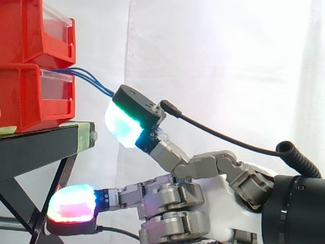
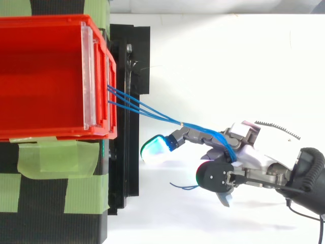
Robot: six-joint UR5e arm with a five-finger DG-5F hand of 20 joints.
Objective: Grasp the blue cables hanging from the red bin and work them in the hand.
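Left: lower red bin (image 1: 25, 96) sits on the black stand (image 1: 35, 145), its front near the stand's edge; blue cables (image 2: 147, 110) leave that front and run rightward, nearly straight, unsupported across the gap; they lie along one finger and pass between the thumb and curled fingers of the hand (image 2: 254, 147), which is clamped on them; short loose ends show below the hand.

Risk: a harder pull rightward may drag the bin forward or slide the short ends out of the grasp; one fingertip (image 1: 71, 203) sits low by the stand's leg and could strike it if raised.

Room: open white space right of the stand.
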